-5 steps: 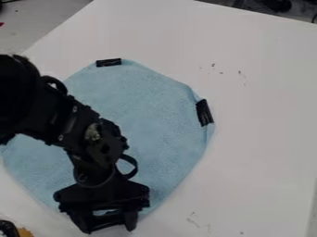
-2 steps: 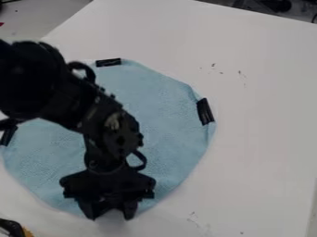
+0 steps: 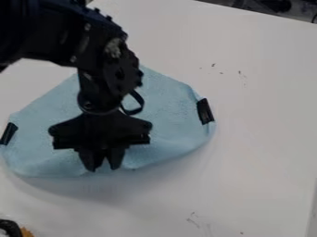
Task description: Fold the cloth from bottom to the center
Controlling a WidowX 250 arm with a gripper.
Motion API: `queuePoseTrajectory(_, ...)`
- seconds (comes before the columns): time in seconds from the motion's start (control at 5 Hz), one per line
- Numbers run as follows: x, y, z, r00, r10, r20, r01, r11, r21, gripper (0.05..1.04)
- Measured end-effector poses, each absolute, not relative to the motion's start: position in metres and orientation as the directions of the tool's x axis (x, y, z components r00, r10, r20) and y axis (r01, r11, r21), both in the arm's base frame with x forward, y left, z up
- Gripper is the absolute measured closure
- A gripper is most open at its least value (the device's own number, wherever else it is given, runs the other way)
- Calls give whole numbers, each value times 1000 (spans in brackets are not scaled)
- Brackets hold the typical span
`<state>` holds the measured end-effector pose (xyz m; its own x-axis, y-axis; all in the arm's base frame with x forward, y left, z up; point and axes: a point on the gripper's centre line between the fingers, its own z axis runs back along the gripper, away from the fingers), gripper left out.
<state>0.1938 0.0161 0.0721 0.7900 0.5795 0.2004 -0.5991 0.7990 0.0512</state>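
Observation:
The black gripper (image 3: 103, 167) hangs at the lower edge of the light blue cloth (image 3: 164, 121), left of the view's middle. It is shut on the cloth's lower edge, which is pulled up off the table and bends around the fingers. Black strips mark the cloth at its right corner (image 3: 205, 111) and left corner (image 3: 9, 134). The arm hides the upper left part of the cloth.
The white table (image 3: 248, 152) extends around the cloth, with small dark marks on its surface. A black and yellow object (image 3: 12, 228) lies at the lower left corner. Dark items stand beyond the table's top right edge.
The gripper has moved up the view from near the bottom, bringing the cloth's lower edge with it. Its fingers have drawn closer together. The side corners have stayed in place.

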Motion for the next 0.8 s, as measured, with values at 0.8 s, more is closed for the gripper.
queuePoseTrajectory(0.8,279,69,37,857,504,108,-507,862,-4,882)
